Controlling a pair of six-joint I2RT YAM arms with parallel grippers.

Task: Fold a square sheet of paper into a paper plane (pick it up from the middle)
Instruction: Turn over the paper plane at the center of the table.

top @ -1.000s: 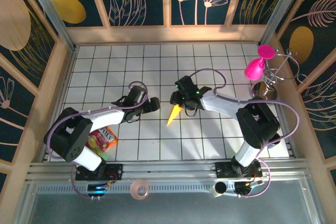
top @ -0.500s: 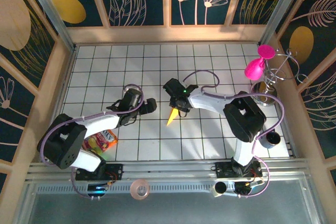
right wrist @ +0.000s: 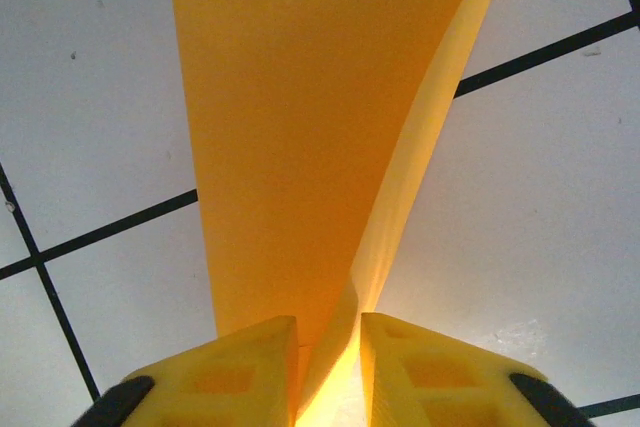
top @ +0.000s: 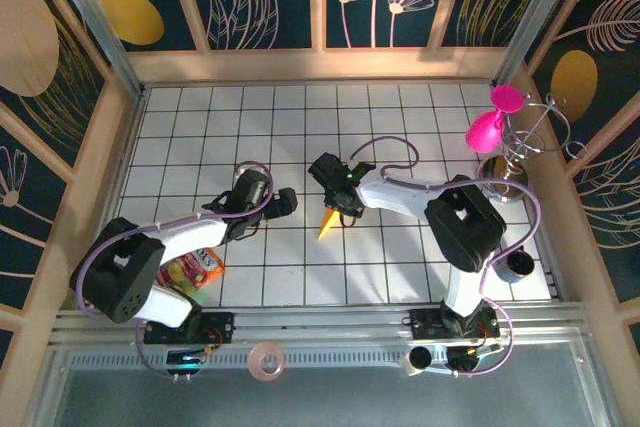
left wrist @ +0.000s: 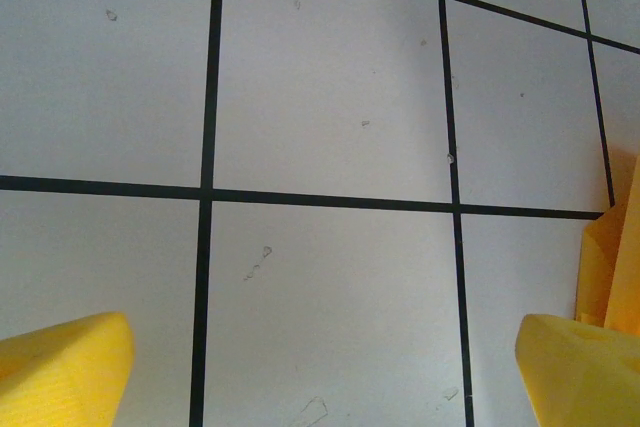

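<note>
Seen from above, a white tiled worktop with black grid lines sits inside a walled enclosure, and two robot arms reach in from its near edge. The paper plane, a narrow orange-yellow dart, lies near the middle of the worktop, a little closer to the near edge than the far one, with its sharp tip pointing toward the near-left. The right gripper sits over the plane's wide end. In the right wrist view, the right gripper has its two yellow fingers drawn close together, pinching the raised centre fold of the paper plane. One flap lies flat on the tiles and the other stands up beside it. The left gripper hovers just left of the plane, apart from it. In the left wrist view, the left gripper has its jaws spread wide over bare tile and holds nothing, and an edge of the paper plane shows at the right border. A crinkly multicoloured snack packet lies near the near-left corner, beside the left arm. A pink balloon-like figure stands at the right edge, toward the far corner. A roll of tape rests on the metal ledge in front of the near edge.
</note>
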